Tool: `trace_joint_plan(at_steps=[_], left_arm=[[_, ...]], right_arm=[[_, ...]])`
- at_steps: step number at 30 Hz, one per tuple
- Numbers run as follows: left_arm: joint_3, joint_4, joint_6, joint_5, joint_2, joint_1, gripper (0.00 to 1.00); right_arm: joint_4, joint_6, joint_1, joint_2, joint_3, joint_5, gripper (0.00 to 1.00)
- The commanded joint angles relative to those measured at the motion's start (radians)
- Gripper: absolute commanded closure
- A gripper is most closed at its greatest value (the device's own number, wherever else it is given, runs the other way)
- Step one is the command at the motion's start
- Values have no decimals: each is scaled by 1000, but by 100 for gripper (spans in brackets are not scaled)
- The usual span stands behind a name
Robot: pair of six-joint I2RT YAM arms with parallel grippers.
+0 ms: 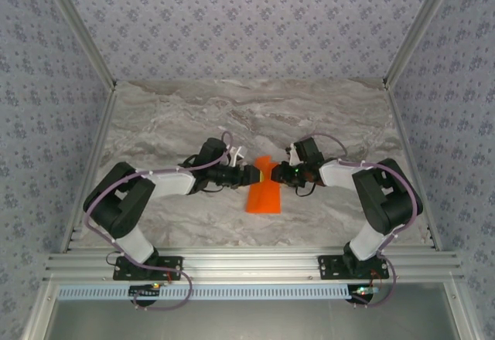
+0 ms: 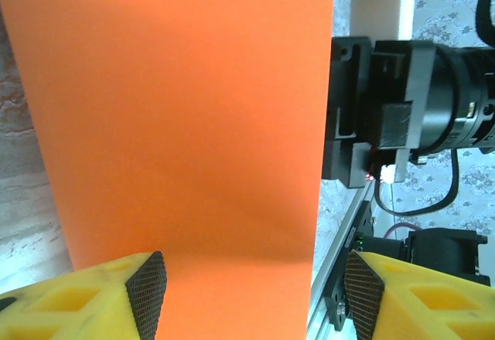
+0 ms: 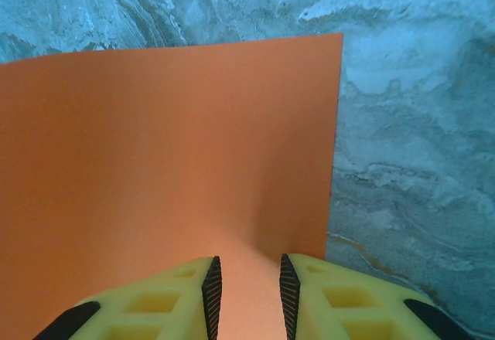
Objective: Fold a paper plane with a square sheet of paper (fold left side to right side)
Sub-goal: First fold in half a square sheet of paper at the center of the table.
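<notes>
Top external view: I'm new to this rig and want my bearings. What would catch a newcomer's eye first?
The bright orange sheet of paper at the middle of the grey marbled table stands out first. Next, the left gripper and right gripper meet over its far half from either side. In the wrist views the left one's jaws stand wide, the right one's narrowly apart.

Left arm [image 1: 166, 179] and right arm [image 1: 340, 171] both fold in from their bases, elbows kicked out to the sides, forearms angled toward the middle. That puts the left gripper [image 1: 251, 175] and right gripper [image 1: 272, 175] nearly nose to nose, down low. On the left wrist cam the jaws are spread wide, black pads [image 2: 148, 294] well apart. The right one's yellow fingers [image 3: 340, 305] sit close together, just a narrow gap between them.
</notes>
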Motion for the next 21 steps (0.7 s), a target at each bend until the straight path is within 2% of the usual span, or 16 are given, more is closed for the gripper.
trace_joint_plan(at_steps=[1,6,13,16,21], left_arm=[[43,34,-7,19,25,-10,34],[46,38,-11,11,36,-11,35],[52,38,-15,-6,42,-10,36],[57,45,-22,-9,50,-10,36],[63,46,-24,-10,58,-10,38]], right_arm=[[37,25,-15,27,-15,-14,70],[50,29,-36,-12,-12,-30,67],[46,25,-66,-119,-19,-41,57],[40,35,-73,-170,-35,-41,56],[123,89,-74,-270,-85,-52,53]])
